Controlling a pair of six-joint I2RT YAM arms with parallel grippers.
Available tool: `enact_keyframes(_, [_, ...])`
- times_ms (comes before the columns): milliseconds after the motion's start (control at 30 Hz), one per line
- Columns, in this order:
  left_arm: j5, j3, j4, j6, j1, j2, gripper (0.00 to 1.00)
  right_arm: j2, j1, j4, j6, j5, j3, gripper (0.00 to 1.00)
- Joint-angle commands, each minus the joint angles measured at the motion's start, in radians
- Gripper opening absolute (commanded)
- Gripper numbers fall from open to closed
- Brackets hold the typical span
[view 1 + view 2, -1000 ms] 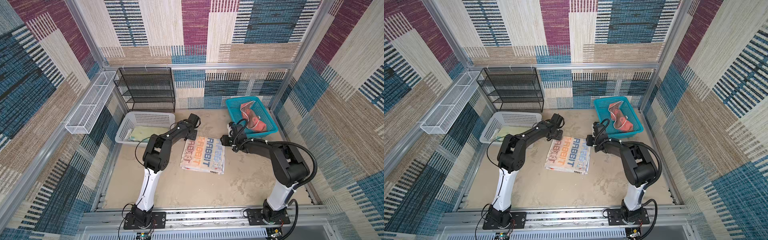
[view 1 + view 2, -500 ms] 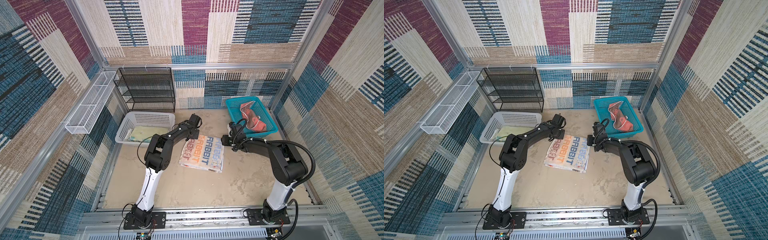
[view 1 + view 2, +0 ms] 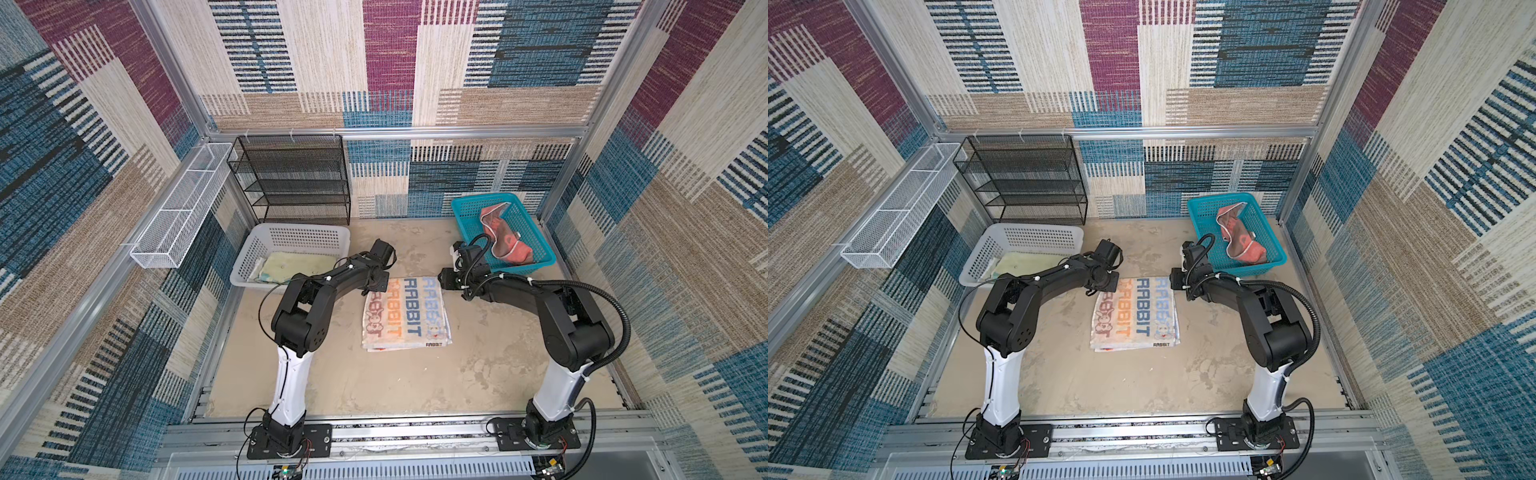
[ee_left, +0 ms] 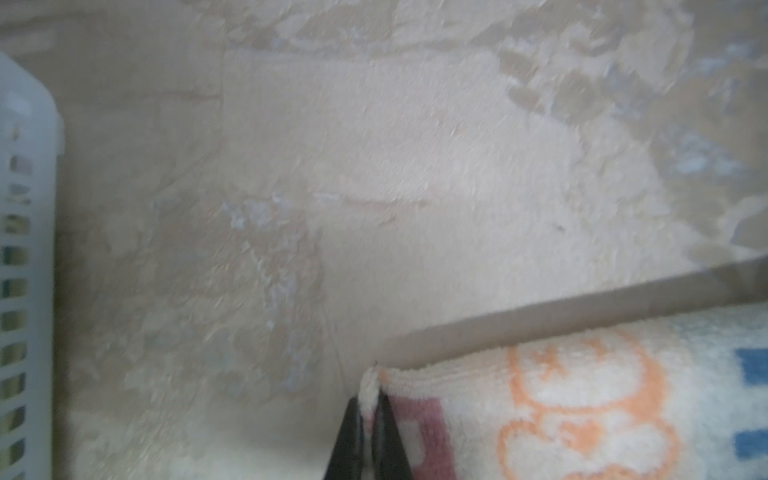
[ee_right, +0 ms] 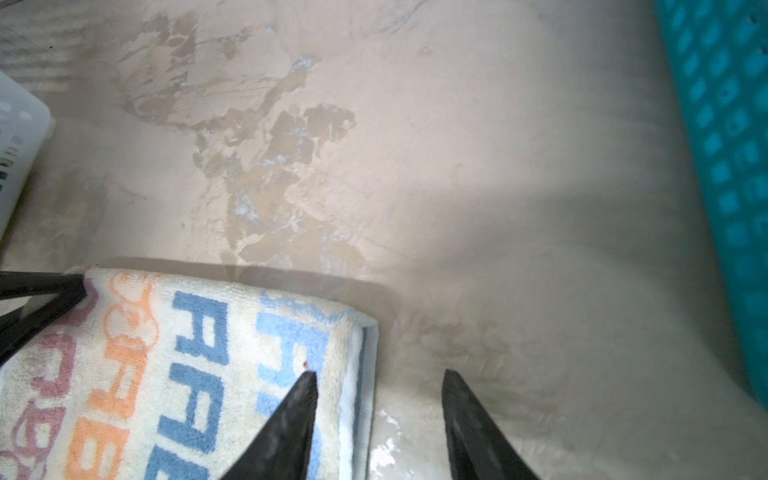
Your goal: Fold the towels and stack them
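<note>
Mid-table in both top views, which hide the fingertips, lies the folded lettered towel (image 3: 405,313). Both wrist views show the left gripper (image 4: 370,401) pinching its far-left corner. The right wrist view shows the right gripper (image 5: 377,376) spread, one finger over the towel's far-right edge. A coral towel (image 3: 505,243) sits in the teal basket (image 3: 536,266), far right.

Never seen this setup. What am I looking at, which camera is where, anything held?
Two robot arms stand at a walled table. The wide pictures come from one overhead stereo camera; the close-ups from a camera on each wrist. A folded RABBIT towel lies mid-table. A white basket holds a pale yellow towel; a teal basket holds a coral towel. The left pincer is shut on the RABBIT towel's corner. The right pincer is open, one finger over the towel's neighbouring corner, holding nothing.
</note>
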Motion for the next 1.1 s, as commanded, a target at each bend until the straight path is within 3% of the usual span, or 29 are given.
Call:
enact_keyframes(0, [0.012, -0.047, -0.127, -0.025, -0.002, -0.013, 0.00, 0.019, 0.008, -0.013, -0.019, -0.019, 0.024, 0.50])
enact_keyframes(800, [0.009, -0.066, -0.127, -0.010, -0.004, -0.017, 0.00, 0.209, 0.024, -0.016, -0.043, -0.078, 0.134, 0.43])
enact_keyframes(1067, [0.009, -0.067, -0.127, -0.010, -0.004, -0.024, 0.00, 0.200, 0.024, -0.017, -0.050, -0.119, 0.121, 0.14])
